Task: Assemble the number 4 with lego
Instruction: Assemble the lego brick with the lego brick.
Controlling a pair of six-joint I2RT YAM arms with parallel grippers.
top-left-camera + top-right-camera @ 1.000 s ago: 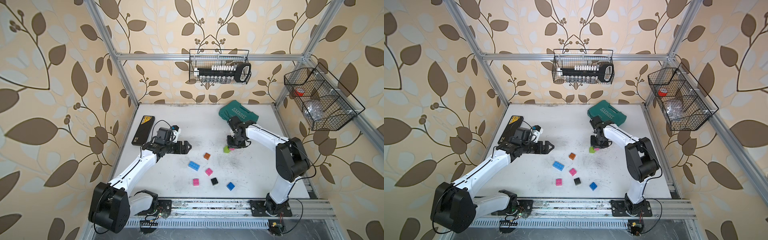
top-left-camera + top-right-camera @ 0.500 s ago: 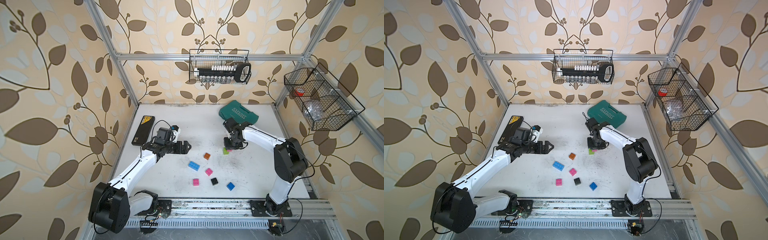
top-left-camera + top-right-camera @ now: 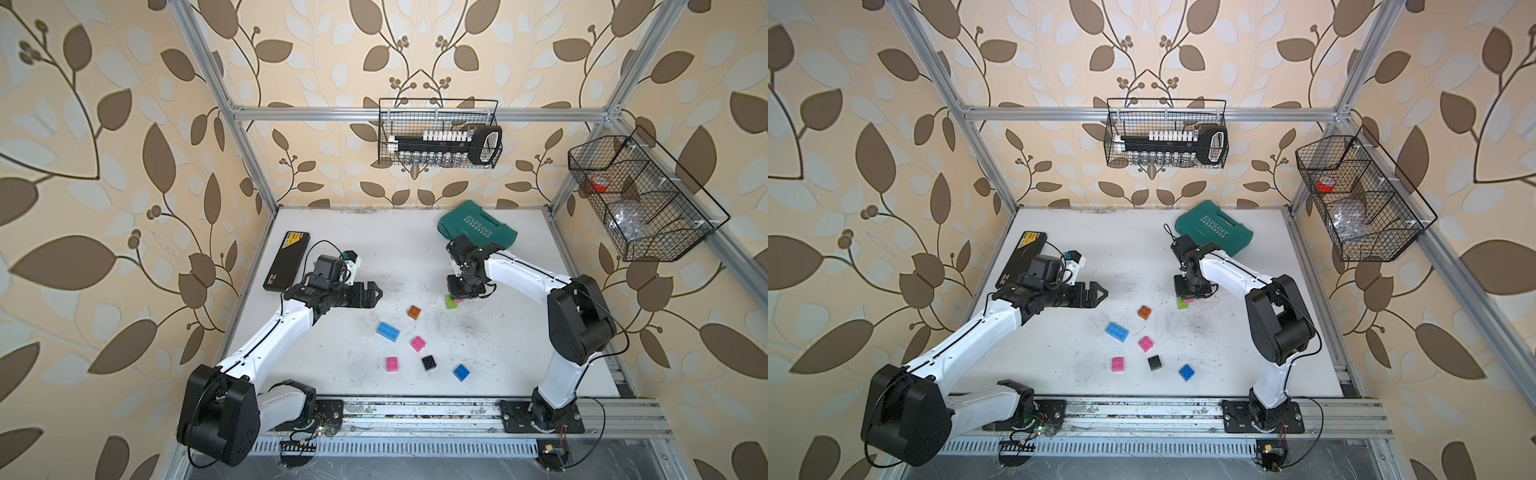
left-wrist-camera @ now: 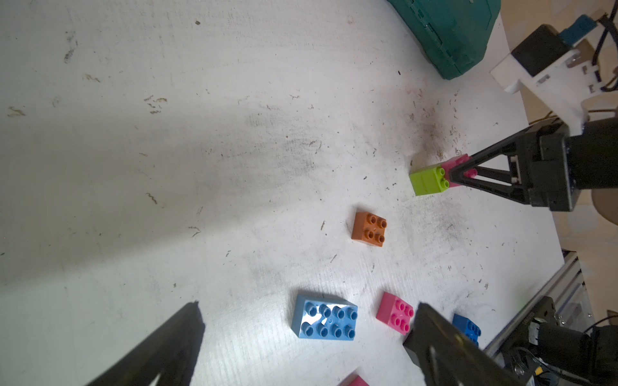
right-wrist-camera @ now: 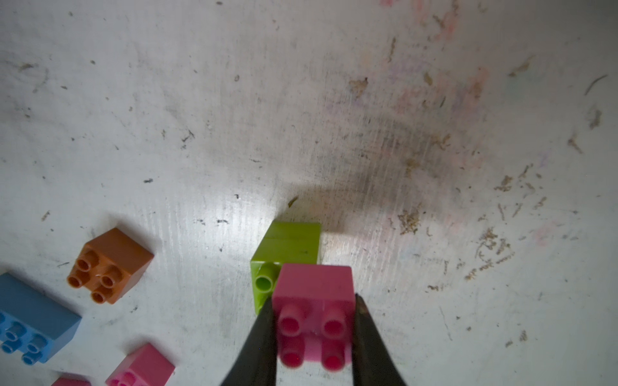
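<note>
My right gripper (image 5: 314,299) is shut on a pink lego brick (image 5: 314,284), low over the table. The pink brick sits at the studded face of a lime green lego block (image 5: 287,244) standing studs up; I cannot tell whether they are joined. In both top views an orange (image 3: 414,311), a long blue (image 3: 388,331), two pink (image 3: 418,343) (image 3: 392,364), a black (image 3: 429,363) and a small blue brick (image 3: 461,372) lie loose. My left gripper (image 3: 376,293) hovers open to their left, holding nothing. No number 4 figure is in view.
A teal tool case (image 3: 478,226) lies at the back right, just behind the right arm. A flat black and yellow device (image 3: 287,261) lies along the left edge. Two wire baskets (image 3: 440,133) (image 3: 640,199) hang on the walls above the table.
The right gripper has shifted slightly to the left with the pink brick, staying beside the lime green block. The left arm has not moved.
</note>
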